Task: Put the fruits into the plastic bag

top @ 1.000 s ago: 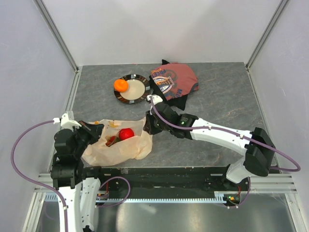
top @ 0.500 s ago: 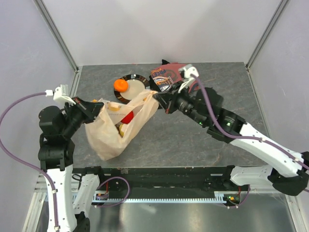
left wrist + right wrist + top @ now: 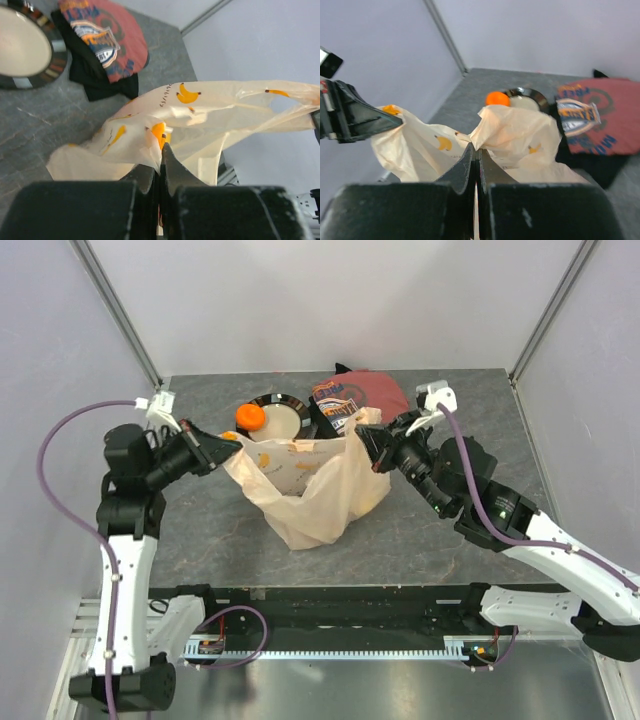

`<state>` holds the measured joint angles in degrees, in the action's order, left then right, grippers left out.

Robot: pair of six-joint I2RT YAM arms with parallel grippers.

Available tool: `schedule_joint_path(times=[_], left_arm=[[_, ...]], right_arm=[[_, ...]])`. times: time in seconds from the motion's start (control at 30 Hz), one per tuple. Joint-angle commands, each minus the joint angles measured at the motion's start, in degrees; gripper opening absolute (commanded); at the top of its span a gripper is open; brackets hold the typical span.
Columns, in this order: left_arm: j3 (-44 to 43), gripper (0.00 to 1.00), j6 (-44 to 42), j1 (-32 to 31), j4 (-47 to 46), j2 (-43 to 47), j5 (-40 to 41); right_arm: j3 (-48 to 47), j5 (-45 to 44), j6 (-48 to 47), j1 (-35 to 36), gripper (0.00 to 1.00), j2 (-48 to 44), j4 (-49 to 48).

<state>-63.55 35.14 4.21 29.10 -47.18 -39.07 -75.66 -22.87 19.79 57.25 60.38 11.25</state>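
Observation:
The plastic bag (image 3: 312, 492), cream with banana prints, hangs stretched between my two grippers above the table. On its left rim my left gripper (image 3: 232, 447) is shut, and the film is pinched between the closed jaws in the left wrist view (image 3: 162, 150). Its right rim is pinched the same way by my shut right gripper (image 3: 366, 441), as the right wrist view (image 3: 475, 149) shows. An orange (image 3: 250, 417) sits on the left edge of the dark plate (image 3: 292, 403) just behind the bag. What the bag holds is hidden by its folds.
A folded red-and-black printed cloth (image 3: 365, 395) lies at the back, right of the plate. The grey table (image 3: 470, 405) ends at metal posts and white walls on three sides. The bag's bottom rests near the table's middle.
Both grippers have risen and moved back with the bag, pulling it higher. The right gripper has shut on its rim. The red apple seen inside earlier is now hidden.

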Motion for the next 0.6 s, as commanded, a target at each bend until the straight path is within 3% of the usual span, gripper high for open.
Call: schedule_joint_path(times=[0.0, 0.17, 0.33, 0.4, 0.43, 0.5, 0.53, 0.57], left_arm=[[2.64, 0.01, -1.46, -5.68, -5.28, -3.96, -0.06], [2.12, 0.02, -4.37, -16.84, -5.72, -9.41, 6.63], [-0.08, 0.04, -4.90, -19.94, -6.51, -12.85, 8.13], [-1.22, 0.22, -5.60, -19.85, -6.69, -13.29, 9.53], [-2.79, 0.42, -5.78, -19.85, -6.69, -13.38, 10.23], [-4.91, 0.59, -6.74, -19.59, -6.08, -14.08, 12.78], [-7.44, 0.73, -7.09, -19.24, -5.29, -14.43, 13.75], [-8.86, 0.78, -7.53, -18.45, -4.33, -15.22, 16.72]], right_arm=[[7.62, -10.34, 3.14, -0.04, 0.00, -3.24, 1.32], [12.38, -16.83, 7.71, 0.05, 0.00, -5.36, 4.22], [11.32, -23.88, 7.37, -0.04, 0.00, -6.41, 6.77], [10.89, -25.37, 6.06, 0.05, 0.00, -6.50, 6.77], [10.45, -25.55, 5.96, 0.05, 0.00, -6.42, 6.95], [10.09, -25.99, 5.61, 0.05, 0.00, -6.06, 6.95], [9.92, -26.60, 5.78, 0.05, 0.00, -5.89, 7.03], [9.83, -26.96, 5.96, 0.05, 0.00, -5.63, 6.95]])
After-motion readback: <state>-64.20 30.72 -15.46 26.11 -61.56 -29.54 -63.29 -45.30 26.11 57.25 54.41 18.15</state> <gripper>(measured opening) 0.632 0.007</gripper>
